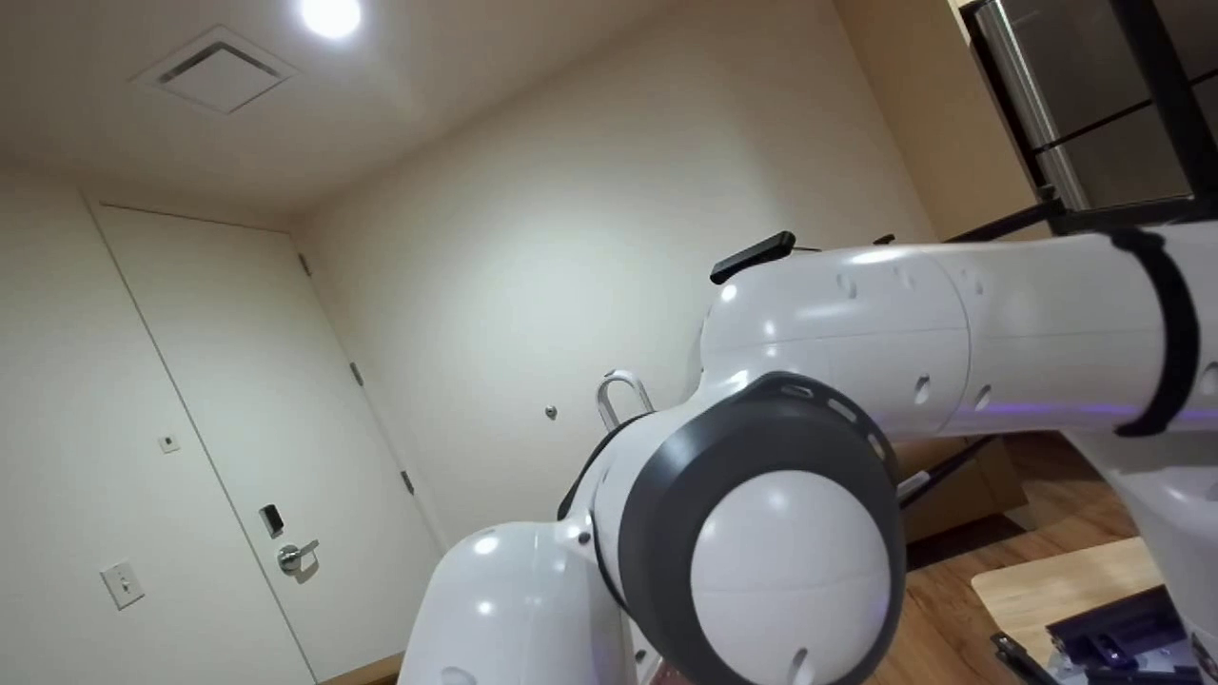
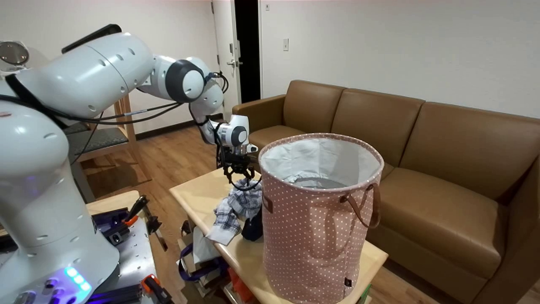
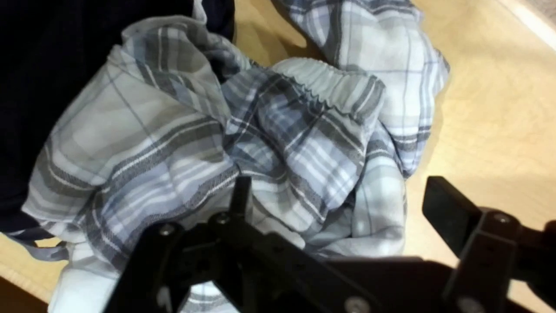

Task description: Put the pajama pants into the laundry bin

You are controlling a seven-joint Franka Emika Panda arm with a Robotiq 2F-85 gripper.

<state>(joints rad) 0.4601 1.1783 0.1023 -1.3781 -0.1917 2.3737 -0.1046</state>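
Observation:
The plaid grey, white and blue pajama pants (image 2: 242, 202) lie crumpled on the wooden table beside the bin in an exterior view. In the wrist view the pants (image 3: 312, 143) fill the middle, with a gathered waistband showing. My gripper (image 2: 241, 175) is just above the pants, pointing down. In the wrist view the gripper (image 3: 341, 200) is open, its fingers wide apart with cloth below and between them; no grip on it shows. The pink, white-dotted laundry bin (image 2: 312, 236) stands upright on the table, with some cloth inside. Pants, bin and gripper do not show in the remaining exterior view.
A dark navy cloth (image 2: 253, 226) lies against the bin and also shows under the pants' edge in the wrist view (image 3: 52, 95). The bin's tall rim (image 2: 321, 190) rises close to the gripper. A brown sofa (image 2: 443, 202) stands behind the table (image 2: 202, 190).

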